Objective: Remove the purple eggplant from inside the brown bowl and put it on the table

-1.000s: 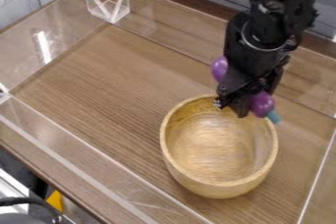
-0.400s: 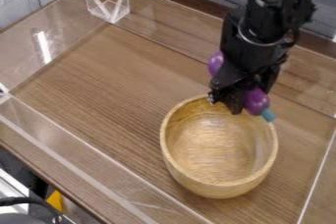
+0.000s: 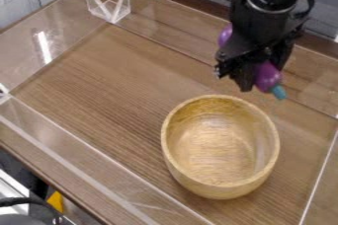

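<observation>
Starting nearest me: the brown bowl [image 3: 220, 147] sits empty by the table's [image 3: 113, 81] near right edge. I judge I should carry sideways, well past the rim, then lower onto bare wood. Beyond the bowl, the pincer [image 3: 255, 71] is clamped tight on the purple eggplant [image 3: 270, 75], held aloft.
</observation>
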